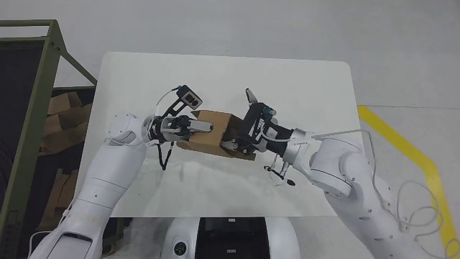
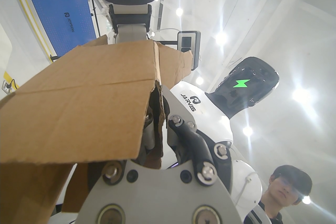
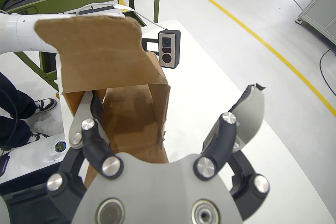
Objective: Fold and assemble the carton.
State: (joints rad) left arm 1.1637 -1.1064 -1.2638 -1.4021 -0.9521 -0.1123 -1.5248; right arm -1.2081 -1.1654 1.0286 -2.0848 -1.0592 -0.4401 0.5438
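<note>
The carton [image 1: 213, 132] is a brown, open-ended sleeve over the middle of the white bench [image 1: 302, 86], and both arms meet at it. The left tool [image 1: 188, 124] is at the carton's left end. In the left wrist view the carton [image 2: 84, 104] covers the fingertips, but a cardboard wall runs down into the gap between the fingers, so the left tool [image 2: 156, 114] seems pressed together on that wall. The right tool [image 1: 241, 138] is at the carton's right end, spread wide. In the right wrist view the carton [image 3: 131, 109] turns its open mouth to the right tool [image 3: 170, 96]. One finger [image 3: 88, 109] lies at the mouth against one side wall, its dark pad turned to the hollow. The other finger [image 3: 249, 107] hangs outside, apart from the cardboard, with the carton's other side wall between the two. A flap [image 3: 97, 51] with a ragged edge stands up from the carton's top. Beyond the carton's left end, off the bench, stands a green rack [image 1: 32, 72] with cardboard scraps [image 1: 65, 119] by it.
</note>
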